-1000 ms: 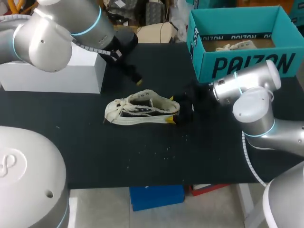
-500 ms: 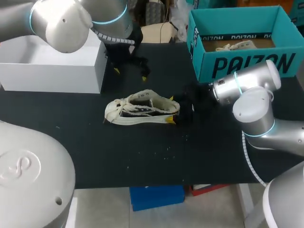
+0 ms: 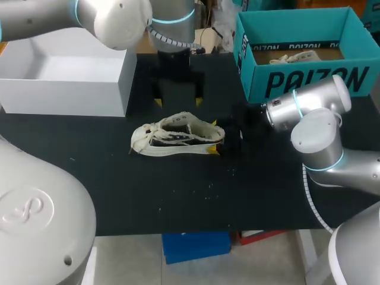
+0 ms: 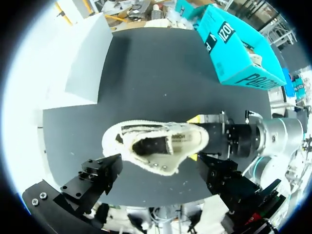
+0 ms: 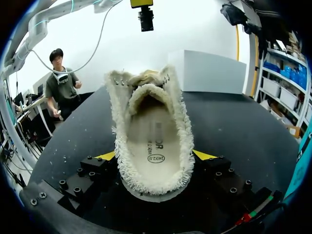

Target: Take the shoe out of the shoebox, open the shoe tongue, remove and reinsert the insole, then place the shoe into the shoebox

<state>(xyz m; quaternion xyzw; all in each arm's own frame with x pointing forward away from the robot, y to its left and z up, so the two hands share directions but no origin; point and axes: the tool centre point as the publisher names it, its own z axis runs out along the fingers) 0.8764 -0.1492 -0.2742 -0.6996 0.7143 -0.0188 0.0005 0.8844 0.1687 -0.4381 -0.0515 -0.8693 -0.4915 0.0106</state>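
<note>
**Shoe on table, heel in right claw**

The shoe (image 3: 177, 135), cream with a fleecy collar, lies near the middle of the black table (image 3: 178, 196). Its toe points to my left and its heel to my right. It is outside the teal shoebox (image 3: 303, 77), which stands well apart at the far right of the table.

The right gripper (image 3: 214, 137) is clamped on the heel, with one yellow tip on each side of it. In the right wrist view the mouth of the shoe gapes open, and the insole (image 5: 155, 139) is seated inside.

The left gripper (image 3: 178, 102) hangs over the table just beyond the shoe. Its fingers are spread wide, hold nothing and are clear of the shoe.

A second shoe (image 3: 297, 57) lies in the shoebox. An open white box (image 3: 65, 89) sits at the far left.
</note>
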